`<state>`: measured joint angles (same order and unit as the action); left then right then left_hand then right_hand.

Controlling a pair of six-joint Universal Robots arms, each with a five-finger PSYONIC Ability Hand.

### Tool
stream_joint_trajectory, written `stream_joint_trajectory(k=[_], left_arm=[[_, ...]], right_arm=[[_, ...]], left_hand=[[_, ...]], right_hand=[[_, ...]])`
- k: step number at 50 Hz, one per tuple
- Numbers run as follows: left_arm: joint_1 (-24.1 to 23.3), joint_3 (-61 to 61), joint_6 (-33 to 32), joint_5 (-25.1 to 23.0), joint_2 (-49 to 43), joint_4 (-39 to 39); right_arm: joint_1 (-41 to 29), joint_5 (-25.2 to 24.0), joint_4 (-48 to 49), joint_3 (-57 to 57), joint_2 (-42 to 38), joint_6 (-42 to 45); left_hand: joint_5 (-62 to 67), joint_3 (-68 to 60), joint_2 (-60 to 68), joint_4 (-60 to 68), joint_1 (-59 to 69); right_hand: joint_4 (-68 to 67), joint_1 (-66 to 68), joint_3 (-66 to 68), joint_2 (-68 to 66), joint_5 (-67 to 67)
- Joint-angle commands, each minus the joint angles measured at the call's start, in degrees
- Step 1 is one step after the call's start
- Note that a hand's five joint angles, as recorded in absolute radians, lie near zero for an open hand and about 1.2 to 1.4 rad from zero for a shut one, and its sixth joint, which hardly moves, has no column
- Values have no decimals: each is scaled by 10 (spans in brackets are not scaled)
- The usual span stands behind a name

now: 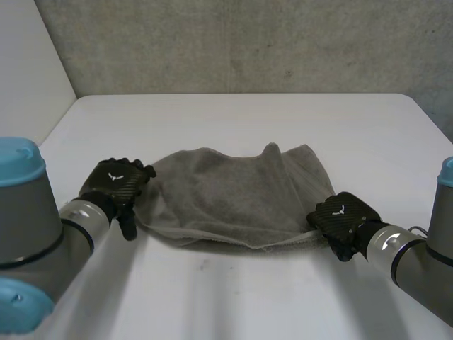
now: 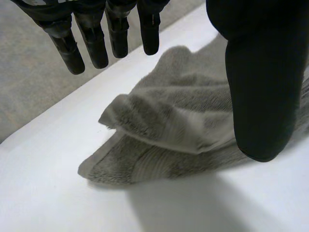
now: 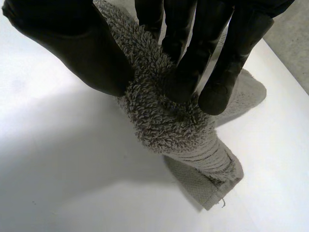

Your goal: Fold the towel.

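A grey towel point(image 1: 233, 195) lies folded over itself in the middle of the white table point(image 1: 241, 120), with a small peak at its far edge. My left hand point(image 1: 113, 183) hovers at the towel's left end, fingers straight and spread, thumb apart, holding nothing. Under that hand's fingers point(image 2: 91, 43) the towel's doubled corner point(image 2: 145, 130) rests loose on the table. My right hand point(image 1: 341, 218) is at the towel's near right corner. Its fingers point(image 3: 193, 63) and thumb pinch a bunched piece of the towel point(image 3: 164, 116), lifted a little off the table.
A grey concrete wall point(image 1: 241, 42) stands behind the table's far edge. Bare white tabletop lies in front of the towel and beyond it.
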<state>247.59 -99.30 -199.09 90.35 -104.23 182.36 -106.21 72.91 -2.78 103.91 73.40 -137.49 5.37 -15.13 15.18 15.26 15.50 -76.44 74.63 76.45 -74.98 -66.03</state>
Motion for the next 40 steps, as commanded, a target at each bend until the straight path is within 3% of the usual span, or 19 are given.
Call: stream_joint_trajectory(k=[1,7,17,30,38,40], left_arm=[[46,37,-74,-95,-54,0],[65,86,-108,-162,-109,-10],[84,86,-139,-181,-140,4],[104,69,-209,-210,-163,96],[105,69,-213,-211,-166,119],[105,67,-213,-212,-168,130]], right_arm=[[4,-18,1,3,-3,0],[7,-19,2,6,-2,0],[16,-20,8,12,-3,0],[19,-20,12,14,-4,0],[19,-19,16,14,-5,-1],[19,-19,16,13,-5,-1]], left_hand=[[43,-45,44,44,41],[44,-47,46,45,43],[53,-55,55,54,51],[103,-106,105,104,102],[295,-297,297,296,294],[400,-403,402,401,399]], right_hand=[[-36,54,36,-50,-40],[-36,54,36,-50,-40],[-36,54,36,-50,-40],[-36,54,36,-50,-40],[-36,54,36,-50,-40],[-36,54,36,-50,-40]])
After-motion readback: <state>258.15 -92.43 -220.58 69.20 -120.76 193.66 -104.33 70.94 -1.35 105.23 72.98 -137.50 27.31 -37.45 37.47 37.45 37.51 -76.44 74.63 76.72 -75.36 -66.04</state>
